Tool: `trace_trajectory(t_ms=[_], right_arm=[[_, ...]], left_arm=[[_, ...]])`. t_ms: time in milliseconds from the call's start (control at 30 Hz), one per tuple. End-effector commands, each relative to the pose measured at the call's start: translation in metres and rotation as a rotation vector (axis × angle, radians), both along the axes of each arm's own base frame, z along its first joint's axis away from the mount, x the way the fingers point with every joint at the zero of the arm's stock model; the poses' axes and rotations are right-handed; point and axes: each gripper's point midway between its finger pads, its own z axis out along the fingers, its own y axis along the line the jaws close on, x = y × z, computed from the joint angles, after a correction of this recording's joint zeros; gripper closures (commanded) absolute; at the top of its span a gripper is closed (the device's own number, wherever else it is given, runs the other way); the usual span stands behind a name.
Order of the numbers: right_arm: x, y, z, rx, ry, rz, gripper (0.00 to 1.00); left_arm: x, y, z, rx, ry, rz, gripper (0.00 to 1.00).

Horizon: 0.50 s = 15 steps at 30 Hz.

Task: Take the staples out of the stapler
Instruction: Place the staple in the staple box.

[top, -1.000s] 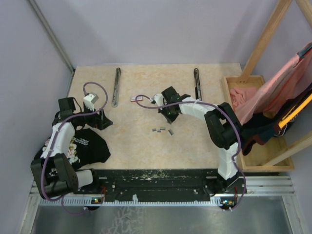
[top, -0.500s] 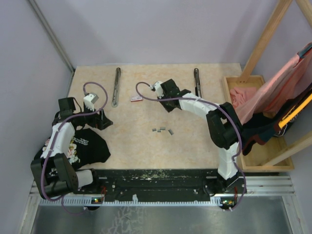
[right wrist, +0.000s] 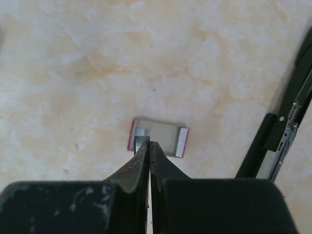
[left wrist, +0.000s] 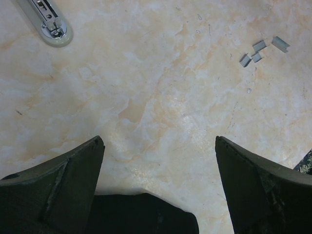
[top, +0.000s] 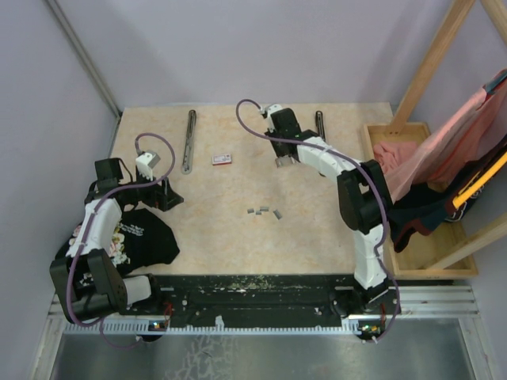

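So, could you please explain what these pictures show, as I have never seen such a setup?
These are two robot arms bolted at the near edge of a table. The wide picture comes from a fixed camera above and behind them; the other two come from cameras on the two wrists. On the table lie a light stapler and a black stapler, both opened out, a few loose grey staples, a small red-and-white box and a dark printed cloth. The left arm's fingers stand wide open and hold nothing. The right arm's fingers are shut, with the box just past their tips; I cannot tell whether the small grey bit there is pinched or lying in the box.
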Motion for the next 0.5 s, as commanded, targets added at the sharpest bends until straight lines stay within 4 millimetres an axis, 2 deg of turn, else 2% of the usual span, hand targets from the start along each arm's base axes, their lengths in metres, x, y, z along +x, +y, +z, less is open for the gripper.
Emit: trace_trajectory(t_ms=[0, 167, 467], right_arm=[[0.034, -0.017, 0.015, -0.014, -0.102, -0.142, 1.0], [0.046, -0.024, 0.003, -0.004, -0.074, -0.158, 1.0], [0.045, -0.02, -0.026, 0.019, -0.012, -0.169, 1.0]], left_arm=[[0.005, 0.001, 0.011, -0.004, -0.034, -0.02, 0.0], [0.005, 0.001, 0.01, -0.005, -0.033, -0.021, 0.0], [0.005, 0.002, 0.01, -0.003, -0.031, -0.018, 0.0]])
